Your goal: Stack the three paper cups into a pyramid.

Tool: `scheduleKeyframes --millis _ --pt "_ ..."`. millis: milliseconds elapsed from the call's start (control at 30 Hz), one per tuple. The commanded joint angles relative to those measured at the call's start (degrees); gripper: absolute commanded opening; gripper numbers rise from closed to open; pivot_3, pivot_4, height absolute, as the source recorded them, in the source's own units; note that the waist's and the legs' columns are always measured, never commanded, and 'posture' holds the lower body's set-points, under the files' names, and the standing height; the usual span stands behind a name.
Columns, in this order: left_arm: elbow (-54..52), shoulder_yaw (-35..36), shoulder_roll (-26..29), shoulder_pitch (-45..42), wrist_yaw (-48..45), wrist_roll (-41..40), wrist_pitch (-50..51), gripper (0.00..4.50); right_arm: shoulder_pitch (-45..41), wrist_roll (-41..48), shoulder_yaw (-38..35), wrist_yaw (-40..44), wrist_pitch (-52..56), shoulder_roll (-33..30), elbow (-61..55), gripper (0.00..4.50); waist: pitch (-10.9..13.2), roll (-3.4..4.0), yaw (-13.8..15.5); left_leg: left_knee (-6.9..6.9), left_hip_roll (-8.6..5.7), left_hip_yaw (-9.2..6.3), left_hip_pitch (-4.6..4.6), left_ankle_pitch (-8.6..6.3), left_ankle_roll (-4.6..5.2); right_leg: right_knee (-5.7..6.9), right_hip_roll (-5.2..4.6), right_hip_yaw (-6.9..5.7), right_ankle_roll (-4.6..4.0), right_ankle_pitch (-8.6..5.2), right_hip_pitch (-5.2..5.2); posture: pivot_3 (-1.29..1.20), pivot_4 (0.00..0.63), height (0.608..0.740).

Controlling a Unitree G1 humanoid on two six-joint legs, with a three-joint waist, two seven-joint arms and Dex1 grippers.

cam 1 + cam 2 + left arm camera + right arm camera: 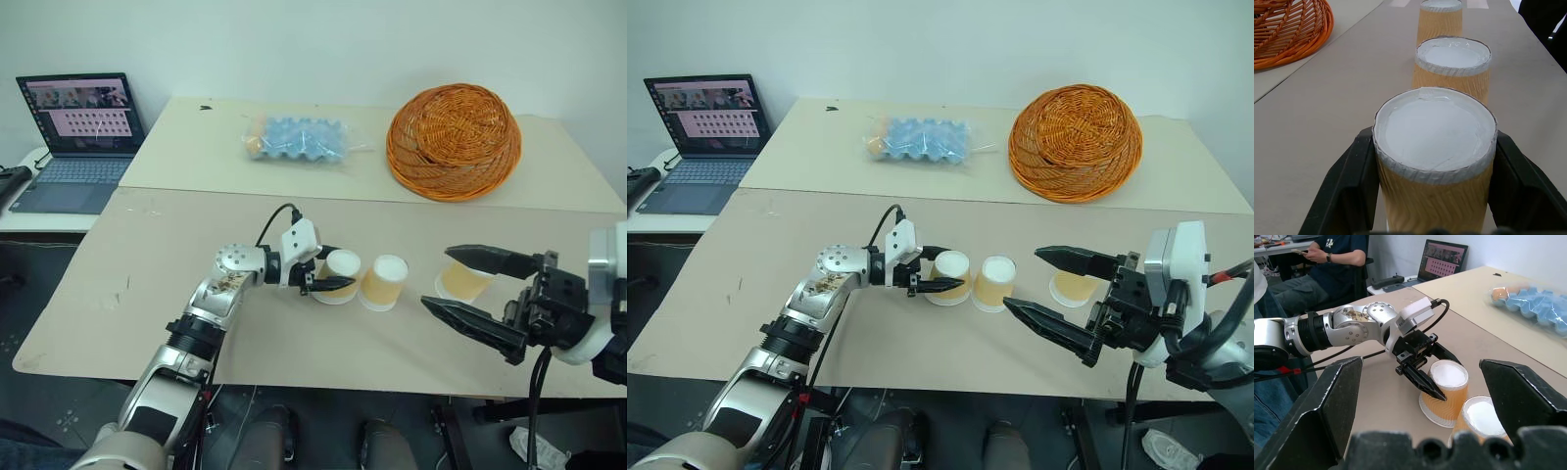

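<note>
Three tan-orange paper cups (384, 283): upside down, in a row on the beige desk (147, 284).
Left fingers (328, 276): clamped around the leftmost cup (339, 275).
Right fingers (470, 294): spread wide, nothing held, rightmost cup (462, 282) beyond them.

Three paper cups (384, 282), one wicker basket (454, 140), one egg tray (299, 139), one laptop (78, 137)

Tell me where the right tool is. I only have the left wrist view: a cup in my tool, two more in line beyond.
Observer: The right tool is open and holds nothing, near the far cup at the right end of the row.
Operator: What else is on the far table besides the basket?
Observer: An egg tray lies to the left of the basket.
Operator: Anyone around?
Observer: A person sits near the laptop, to the robot's left.
</note>
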Motion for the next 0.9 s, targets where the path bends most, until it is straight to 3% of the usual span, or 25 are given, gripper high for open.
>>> scheduleKeyframes --millis 33,433,500,533,600,900 --pt "0.45 -1.41 -0.84 -0.41 -0.27 0.93 0.25 2.43 -0.17 0.89 -1.99 -0.12 -1.46 -0.24 -1.12 4.5 0.0 0.0 0.03 0.0 0.0 0.0 0.0 0.0 0.0 0.0 0.0 0.0 0.0 0.0 0.0 0.0 0.15 0.726" --pt "0.51 -1.39 -1.24 -0.5 -0.91 1.41 0.42 2.43 0.02 0.9 -2.4 -0.34 -1.5 -0.2 -1.33 4.5 0.0 0.0 0.0 0.0 0.0 0.0 0.0 0.0 0.01 0.0 0.0 0.0 0.0 0.0 0.0 0.0 0.15 0.726" --pt "0.44 -1.3 -1.0 -0.39 -0.96 1.48 0.73 3.38 0.0 0.96 -2.43 -0.38 -1.5 -0.18 -1.33 4.5 0.0 0.0 -0.01 0.0 0.0 0.0 0.0 0.0 0.01 0.0 0.0 0.0 0.0 0.0 0.0 0.0 0.15 0.726" --pt "0.27 -1.26 -0.9 -0.3 -1.24 1.35 0.95 3.59 -0.01 1.02 -2.43 -0.38 -1.49 -0.21 -1.33 4.5 0.0 0.0 -0.04 0.0 0.0 0.0 0.0 0.0 0.01 0.0 0.0 0.0 0.0 0.0 0.0 0.0 0.15 0.726" --pt "0.02 -1.32 -0.73 -0.17 -1.43 1.39 0.91 4.47 -0.07 1.1 -2.38 -0.33 -1.51 -0.18 -1.31 4.5 0.01 -0.01 -0.25 0.0 0.0 0.01 -0.01 0.0 0.01 0.01 0.0 0.01 0.0 0.0 -0.02 0.0 0.15 0.726" --pt "-2.86 -0.08 0.47 0.84 -1.88 -0.37 3.84 4.47 -0.75 1.08 -1.36 -0.05 -1.59 -0.19 -0.98 4.5 0.01 -0.01 -0.44 -0.02 0.02 0.01 -0.02 0.0 0.01 0.0 0.01 0.01 0.0 0.0 -0.05 0.0 0.15 0.726"
